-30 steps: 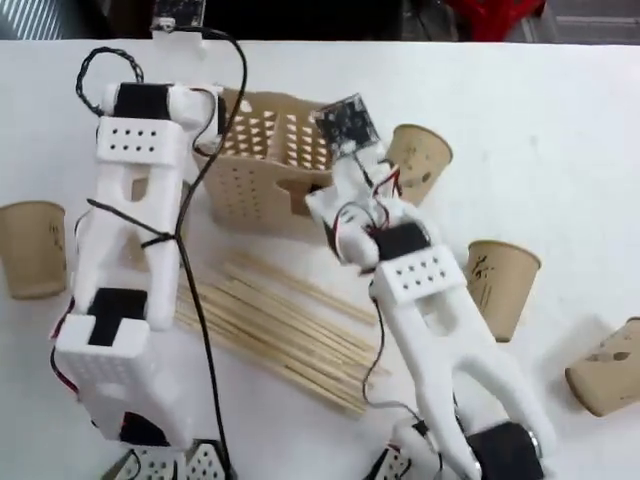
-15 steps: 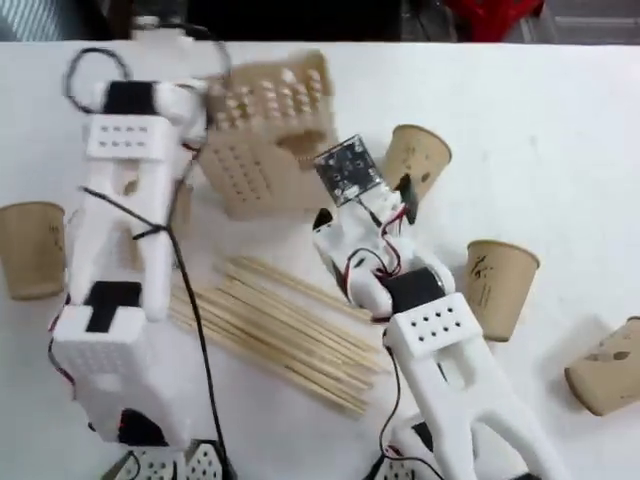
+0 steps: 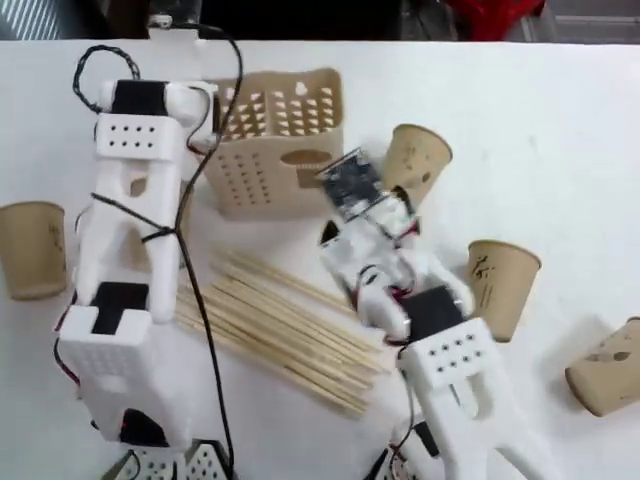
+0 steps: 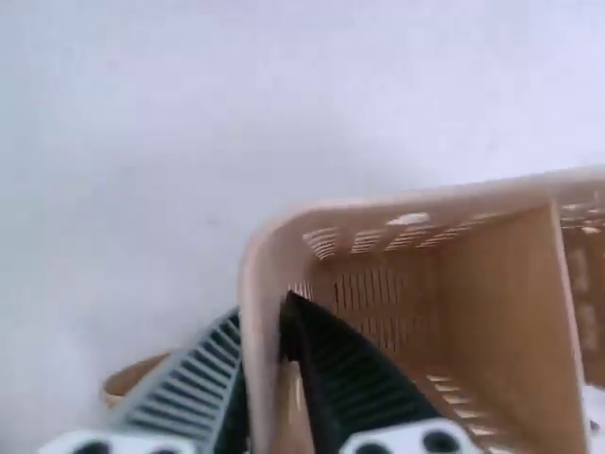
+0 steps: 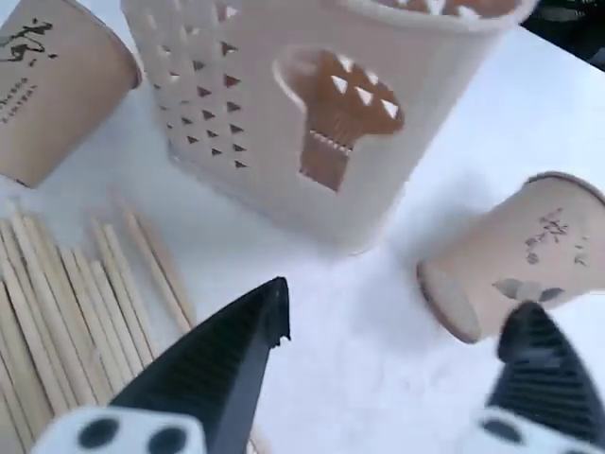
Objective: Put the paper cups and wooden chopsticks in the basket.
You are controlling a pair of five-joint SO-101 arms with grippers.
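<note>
The beige perforated basket stands upright at the back of the table. My left gripper is shut on the basket's rim, with the black finger inside and the grey finger outside. My right gripper hangs open just in front of the basket, nothing between its fingers. Wooden chopsticks lie in a loose bundle before the basket. One paper cup lies tipped beside the basket's right side. Other cups sit at the far left, right and far right.
Another cup lies beside the basket's other side, partly under the left arm. A black cable runs from that arm across the chopsticks' left end. The white table has free room at the back right.
The basket was tilted and shifting in my left gripper; now it stands upright, a little farther back. My right arm has drawn back from the basket toward the front.
</note>
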